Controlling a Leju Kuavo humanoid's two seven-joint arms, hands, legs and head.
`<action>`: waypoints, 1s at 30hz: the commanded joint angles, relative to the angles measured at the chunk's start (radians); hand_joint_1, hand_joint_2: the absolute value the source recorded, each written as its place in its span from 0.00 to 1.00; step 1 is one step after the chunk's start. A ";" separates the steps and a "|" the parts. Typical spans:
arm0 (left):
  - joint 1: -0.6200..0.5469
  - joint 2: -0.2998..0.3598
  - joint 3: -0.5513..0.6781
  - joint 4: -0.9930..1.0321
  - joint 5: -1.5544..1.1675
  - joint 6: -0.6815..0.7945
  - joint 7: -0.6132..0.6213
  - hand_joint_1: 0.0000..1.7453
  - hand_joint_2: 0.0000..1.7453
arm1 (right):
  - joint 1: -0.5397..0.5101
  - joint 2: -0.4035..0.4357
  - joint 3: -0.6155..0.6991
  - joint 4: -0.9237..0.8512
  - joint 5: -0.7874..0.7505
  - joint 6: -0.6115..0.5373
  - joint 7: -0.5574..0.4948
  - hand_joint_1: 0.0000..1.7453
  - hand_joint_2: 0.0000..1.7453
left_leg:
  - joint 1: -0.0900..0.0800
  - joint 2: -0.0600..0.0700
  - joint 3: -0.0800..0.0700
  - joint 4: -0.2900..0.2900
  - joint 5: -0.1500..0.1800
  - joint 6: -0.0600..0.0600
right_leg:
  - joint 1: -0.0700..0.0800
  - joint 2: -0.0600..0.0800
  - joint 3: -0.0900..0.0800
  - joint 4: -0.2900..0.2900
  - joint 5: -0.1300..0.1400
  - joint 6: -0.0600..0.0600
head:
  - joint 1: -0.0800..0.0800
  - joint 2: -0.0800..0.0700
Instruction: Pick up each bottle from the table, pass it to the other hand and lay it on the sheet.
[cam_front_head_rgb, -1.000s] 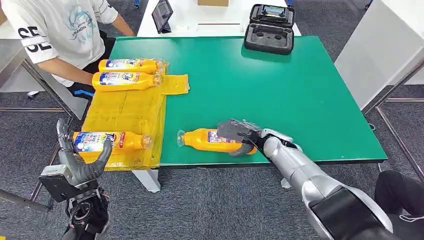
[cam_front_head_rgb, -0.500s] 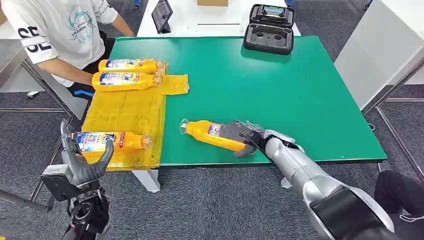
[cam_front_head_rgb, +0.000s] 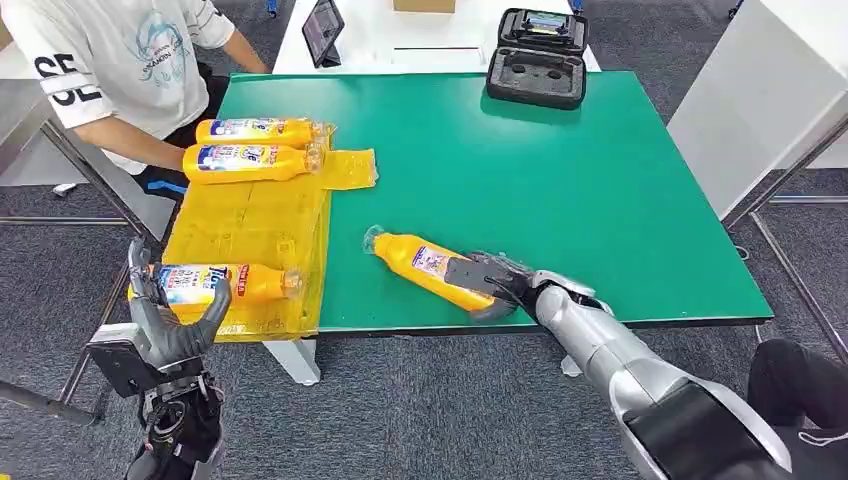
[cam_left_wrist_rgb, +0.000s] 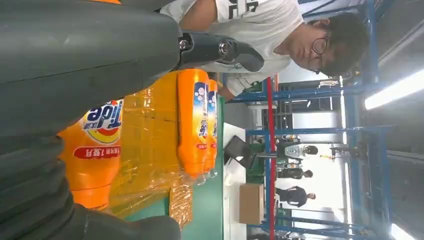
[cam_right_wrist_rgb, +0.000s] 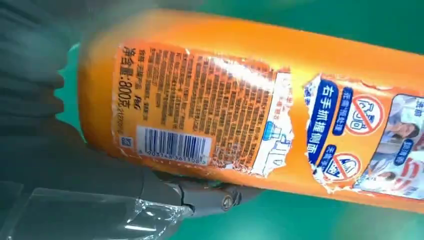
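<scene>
Green table (cam_front_head_rgb: 560, 180), centre of frame, set on grey carpet floor (cam_front_head_rgb: 440, 410); white table (cam_front_head_rgb: 440, 40) placed at top centre; white cabinet (cam_front_head_rgb: 760, 90) seen at upper right; blue metal racking (cam_left_wrist_rgb: 320, 150) lit by ceiling strip light (cam_left_wrist_rgb: 395, 90).

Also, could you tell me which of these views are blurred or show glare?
Right wrist view: the bottle is mostly sharp, its far end and the right hand soft, with glare on the label. Left wrist view: the left hand is mostly clear, and a ceiling light flares. Head view: evenly lit, sharp.
</scene>
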 joint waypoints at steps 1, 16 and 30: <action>-0.040 -0.004 0.009 0.081 0.013 -0.004 0.003 0.00 1.00 | 0.017 -0.008 0.041 0.049 0.003 -0.010 0.006 0.95 1.00 | 0.002 -0.002 0.004 -0.001 0.000 -0.002 | 0.002 -0.003 0.005 -0.002 0.000 -0.002 | 0.000 0.000; -0.036 0.004 0.011 0.076 0.021 -0.002 0.003 0.00 1.00 | 0.025 -0.013 0.038 0.043 0.002 -0.023 0.011 1.00 1.00 | 0.002 -0.002 0.004 -0.002 0.001 -0.002 | 0.002 -0.003 0.006 -0.002 0.000 -0.002 | 0.000 0.000; 0.042 -0.007 0.018 -0.021 0.065 -0.063 0.003 0.00 1.00 | 0.149 0.019 -0.155 -0.353 -0.123 -0.265 -0.292 1.00 1.00 | 0.001 0.003 0.001 0.000 -0.001 -0.002 | 0.001 0.003 0.002 0.000 0.000 -0.002 | 0.000 0.000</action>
